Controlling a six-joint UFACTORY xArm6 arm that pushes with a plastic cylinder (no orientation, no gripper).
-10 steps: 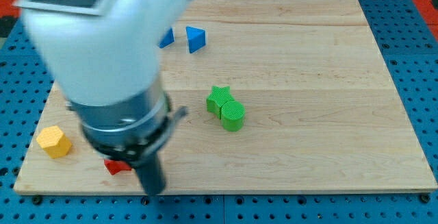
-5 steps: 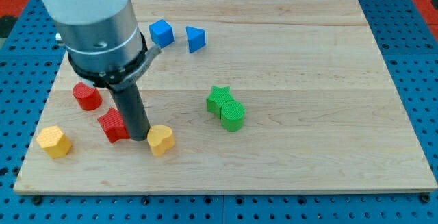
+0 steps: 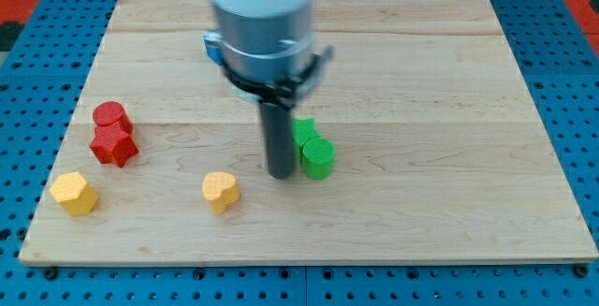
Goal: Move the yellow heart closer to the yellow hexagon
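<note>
The yellow heart (image 3: 221, 192) lies on the wooden board near the view's bottom, left of centre. The yellow hexagon (image 3: 74, 194) sits at the board's bottom left, well apart from the heart. My tip (image 3: 280, 174) stands to the right of the heart and slightly above it, a short gap away, right beside the green cylinder (image 3: 317, 158).
A green star (image 3: 304, 132) touches the green cylinder, partly hidden by the rod. A red cylinder (image 3: 110, 116) and a red star (image 3: 115, 145) sit together at the left. A blue block (image 3: 212, 50) peeks out behind the arm near the top.
My tip has moved right, from the heart's left side to beside the green cylinder. The red star has shifted left, next to the red cylinder. The heart has not moved in the last half second.
</note>
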